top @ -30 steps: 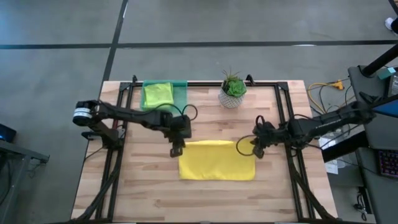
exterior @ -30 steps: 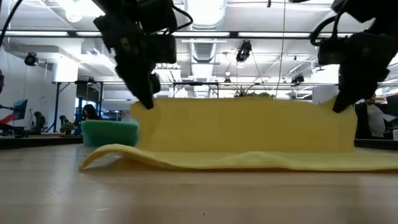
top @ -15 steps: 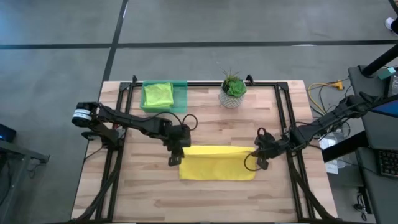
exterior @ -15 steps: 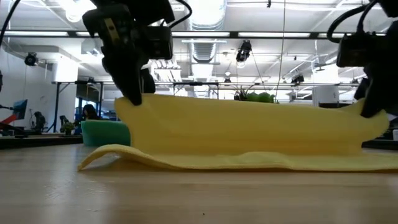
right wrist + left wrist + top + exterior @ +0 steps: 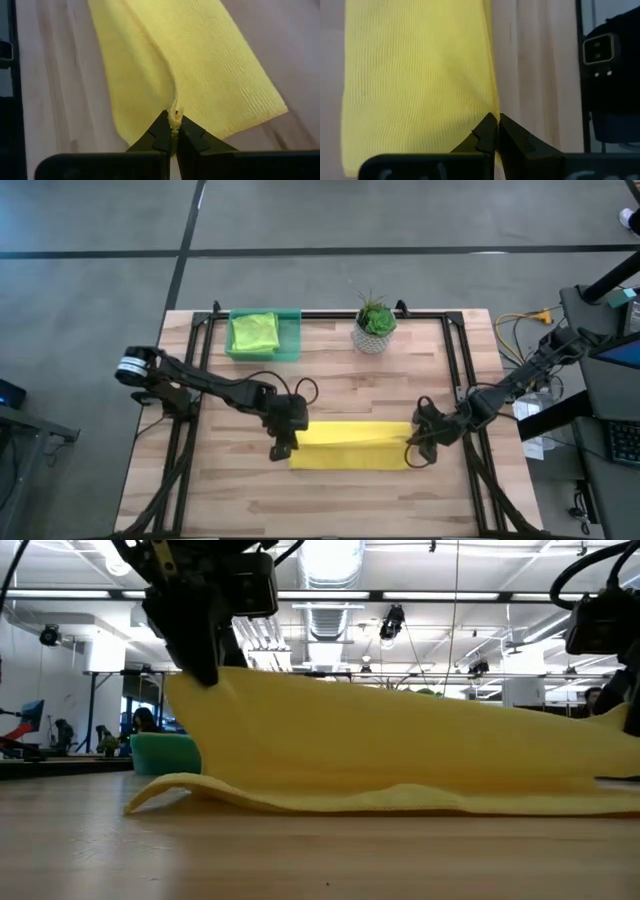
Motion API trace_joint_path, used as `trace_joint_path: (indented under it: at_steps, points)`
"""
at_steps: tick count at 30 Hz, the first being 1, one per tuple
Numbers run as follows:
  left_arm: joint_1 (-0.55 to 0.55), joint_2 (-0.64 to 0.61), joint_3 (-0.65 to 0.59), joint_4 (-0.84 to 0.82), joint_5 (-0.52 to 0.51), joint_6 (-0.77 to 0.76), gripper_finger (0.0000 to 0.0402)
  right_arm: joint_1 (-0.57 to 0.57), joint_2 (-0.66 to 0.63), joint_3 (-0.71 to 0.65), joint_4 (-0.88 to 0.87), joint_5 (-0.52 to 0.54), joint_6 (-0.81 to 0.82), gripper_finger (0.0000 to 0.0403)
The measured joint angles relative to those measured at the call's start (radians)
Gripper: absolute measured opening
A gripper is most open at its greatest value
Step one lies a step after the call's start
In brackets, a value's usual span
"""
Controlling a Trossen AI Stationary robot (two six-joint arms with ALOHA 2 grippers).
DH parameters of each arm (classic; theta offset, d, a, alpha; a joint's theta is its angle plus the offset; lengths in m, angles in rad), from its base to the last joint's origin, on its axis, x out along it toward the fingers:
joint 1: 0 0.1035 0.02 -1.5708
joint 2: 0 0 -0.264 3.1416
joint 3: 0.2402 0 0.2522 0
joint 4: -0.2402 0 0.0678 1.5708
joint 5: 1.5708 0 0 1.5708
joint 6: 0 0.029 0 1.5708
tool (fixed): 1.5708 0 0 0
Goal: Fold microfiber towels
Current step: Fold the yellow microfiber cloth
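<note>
A yellow microfiber towel lies mid-table, doubled over itself. Its lower layer rests flat on the wood, and its upper layer is held up by two corners. My left gripper is shut on the towel's left corner, and my right gripper is shut on its right corner. In the low view the held edge slopes down from the left gripper toward the right gripper. A lime green towel lies folded in the green tray at the far left. My left gripper pinches the raised layer's left corner between its two fingertips, coming slantwise from above. That corner is lifted clear, and the cloth runs fairly taut to the other held corner. My right gripper pinches the right corner, bunched at its fingertips, also slanting down. This corner hangs lower, close above the lower layer.
A small potted plant stands at the far middle of the table. Black frame rails run along the table's left and right sides. Bare wood lies between the towel and the near edge.
Both grippers, staying shut, have moved toward the table's near edge, drawing the towel's raised edge over the lower layer. The right gripper has also sunk. From above the towel shows as a narrower strip than before, and its lower layer has stayed where it was.
</note>
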Motion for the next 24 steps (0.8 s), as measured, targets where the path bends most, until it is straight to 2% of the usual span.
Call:
trace_joint_path:
  at_steps: [9, 24]
  points:
    - [-0.016, 0.060, -0.002, 0.023, 0.041, -0.026, 0.0000, 0.019, 0.036, -0.004, 0.034, -0.001, -0.008, 0.0009]
    - [-0.016, 0.065, -0.005, 0.055, 0.057, -0.028, 0.0000, 0.055, 0.236, -0.004, 0.200, -0.070, -0.009, 0.0009]
